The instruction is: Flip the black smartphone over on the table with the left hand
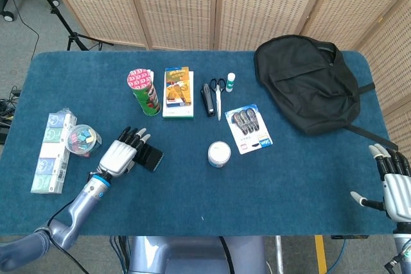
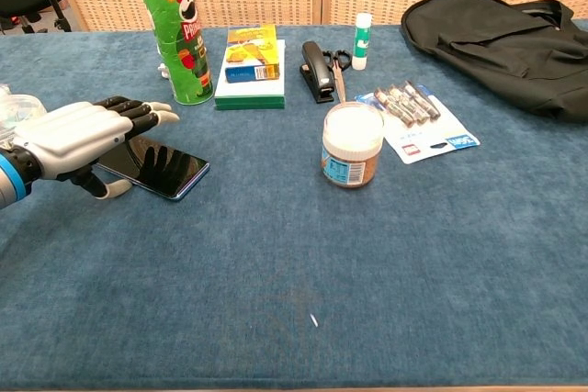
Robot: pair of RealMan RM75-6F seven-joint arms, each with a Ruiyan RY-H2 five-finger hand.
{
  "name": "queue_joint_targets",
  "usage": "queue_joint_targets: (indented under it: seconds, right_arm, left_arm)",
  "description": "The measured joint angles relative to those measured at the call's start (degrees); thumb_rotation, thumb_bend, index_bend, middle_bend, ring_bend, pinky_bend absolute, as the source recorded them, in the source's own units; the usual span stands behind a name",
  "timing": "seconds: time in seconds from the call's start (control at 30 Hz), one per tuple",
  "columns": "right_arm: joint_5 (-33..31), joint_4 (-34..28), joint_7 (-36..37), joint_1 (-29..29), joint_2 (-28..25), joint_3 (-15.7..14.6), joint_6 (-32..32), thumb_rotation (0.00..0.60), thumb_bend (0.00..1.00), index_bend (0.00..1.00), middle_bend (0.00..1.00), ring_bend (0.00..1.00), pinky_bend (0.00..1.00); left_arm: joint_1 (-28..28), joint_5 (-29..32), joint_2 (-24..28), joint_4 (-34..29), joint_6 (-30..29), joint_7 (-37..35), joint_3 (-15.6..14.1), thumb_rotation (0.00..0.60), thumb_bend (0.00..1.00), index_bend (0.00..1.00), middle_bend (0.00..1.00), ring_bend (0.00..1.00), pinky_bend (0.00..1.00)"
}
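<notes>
One smartphone [image 2: 163, 167], one chip can [image 2: 175, 29], one jar [image 2: 353, 144], one stapler [image 2: 318, 72], one backpack [image 1: 311, 81], two hands [image 2: 78, 135] [image 1: 393, 184]

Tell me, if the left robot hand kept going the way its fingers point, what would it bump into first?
Probably the green chips can. The left robot hand hovers over the black smartphone, fingers aimed roughly toward the can, though depth is hard to judge.

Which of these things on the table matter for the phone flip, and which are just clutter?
For the job:
- flat black glossy smartphone
- left hand, spread above it

Lying about:
- green crisp tube
- yellow box on green book
- black stapler
- scissors
- white glue stick
- white-lidded jar
- carded pen pack
- black fabric backpack
- clip tub
</notes>
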State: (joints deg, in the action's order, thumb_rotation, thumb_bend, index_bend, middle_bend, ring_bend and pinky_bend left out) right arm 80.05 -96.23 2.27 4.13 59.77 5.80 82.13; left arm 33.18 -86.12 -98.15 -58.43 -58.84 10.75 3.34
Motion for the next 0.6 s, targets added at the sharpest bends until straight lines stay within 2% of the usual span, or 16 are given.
queue_joint_targets:
  seconds: [0.1, 0.17, 0.3, 0.4, 0.6]
  right_arm:
    - [0.01, -0.01, 0.12, 0.0, -0.05, -0.01, -0.03, 0.6, 0.0, 0.0, 0.0, 0.0, 0.0]
    - [-0.01, 0.01, 0.19, 0.0, -0.06, -0.01, -0.06, 0.6, 0.0, 0.0, 0.0, 0.0, 0.0]
    - [-0.06, 0.02, 0.29, 0.04, -0.09, 0.0, -0.15, 0.6, 0.0, 0.0, 0.0, 0.0, 0.0]
    - [-0.03, -0.04, 0.32, 0.04, -0.13, -0.01, -0.16, 0.6, 0.0, 0.0, 0.0, 0.0, 0.0]
    - [0.1, -0.11, 0.54, -0.03, -0.2, -0.05, -0.05, 0.6, 0.0, 0.0, 0.0, 0.0, 0.0]
  left_arm:
    - [0.25, 0.32, -0.48, 0.67, 0.18, -0.33, 0.06, 0.6, 0.39, 0.01, 0.0, 0.0, 0.0]
    - [0.34, 0.32, -0.69, 1.03, 0.1, -0.67, 0.0, 0.6, 0.42, 0.06, 0.0, 0.0, 0.0]
    - [0.37, 0.12, -1.0, 1.8, -0.23, -1.47, -0.36, 0.6, 0.46, 0.21, 0.0, 0.0, 0.0]
    - [0.33, -0.18, -1.11, 2.17, -0.7, -2.32, -0.62, 0.6, 0.49, 0.28, 0.0, 0.0, 0.0]
    - [0.12, -0.82, -1.67, 3.94, -1.88, -4.28, -1.19, 0.6, 0.64, 0.42, 0.0, 0.0, 0.0]
